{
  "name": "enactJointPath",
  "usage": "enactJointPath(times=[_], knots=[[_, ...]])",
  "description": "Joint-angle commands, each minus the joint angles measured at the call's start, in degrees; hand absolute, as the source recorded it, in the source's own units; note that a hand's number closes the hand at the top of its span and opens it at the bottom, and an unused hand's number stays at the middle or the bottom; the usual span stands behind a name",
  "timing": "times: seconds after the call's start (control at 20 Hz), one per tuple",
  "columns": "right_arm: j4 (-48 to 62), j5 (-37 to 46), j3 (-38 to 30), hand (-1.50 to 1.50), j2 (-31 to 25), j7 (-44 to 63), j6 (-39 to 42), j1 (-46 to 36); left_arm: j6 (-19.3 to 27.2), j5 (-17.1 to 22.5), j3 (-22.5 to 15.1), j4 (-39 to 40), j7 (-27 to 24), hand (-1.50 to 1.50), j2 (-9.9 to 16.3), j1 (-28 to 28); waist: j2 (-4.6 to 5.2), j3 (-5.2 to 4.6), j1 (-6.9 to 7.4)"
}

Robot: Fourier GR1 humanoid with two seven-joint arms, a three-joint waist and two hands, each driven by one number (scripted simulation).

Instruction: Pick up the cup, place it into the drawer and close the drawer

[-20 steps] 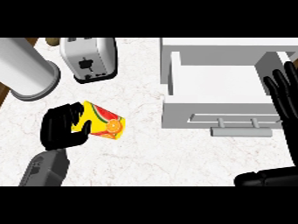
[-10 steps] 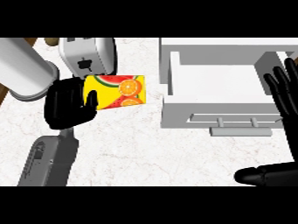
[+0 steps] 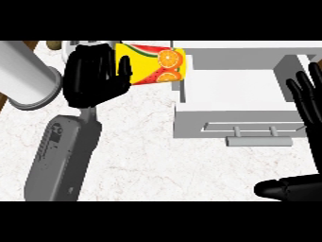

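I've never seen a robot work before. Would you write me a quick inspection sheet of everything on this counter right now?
Surface: white marbled counter; dark wood floor shows at the left edge.
Job's things: cup with fruit print, lying sideways, held above the counter just left of the drawer; the drawer is open, a bar handle on its front, nothing seen inside it.
Clutter: large grey cylinder at the left; a white appliance mostly hidden behind the left hand.
Hands: left hand curled round the cup's end; right hand open, fingers up, resting at the right edge.
Cables: nothing seen.
Surroundings: nothing seen beyond counter and floor.
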Motion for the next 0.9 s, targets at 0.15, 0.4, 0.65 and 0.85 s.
enactJointPath(times=[0.15,0.4,0.65,0.85], knots=[[-0.67,-1.42,-2.02,-1.50,-1.37,0.08,1.22,1.17,5.43,-2.43,-0.01,6.72,2.93,1.50,-0.30,-11.17,0.06,0.00,-0.20],[2.72,0.18,-0.02,-1.50,0.61,-3.48,1.63,1.94,7.98,-2.20,-1.92,13.03,3.80,1.50,-0.30,-17.18,0.18,0.02,-0.39],[1.22,-1.20,-2.47,-1.50,-1.73,-0.96,1.72,0.02,13.83,-0.95,-7.03,18.05,4.38,1.50,-0.30,-21.88,0.13,0.01,-0.67],[-2.78,-3.57,-2.79,-1.50,-2.14,1.54,2.39,2.27,14.00,-1.67,-4.05,24.33,7.49,1.50,-0.31,-29.37,0.06,0.01,-0.74]])
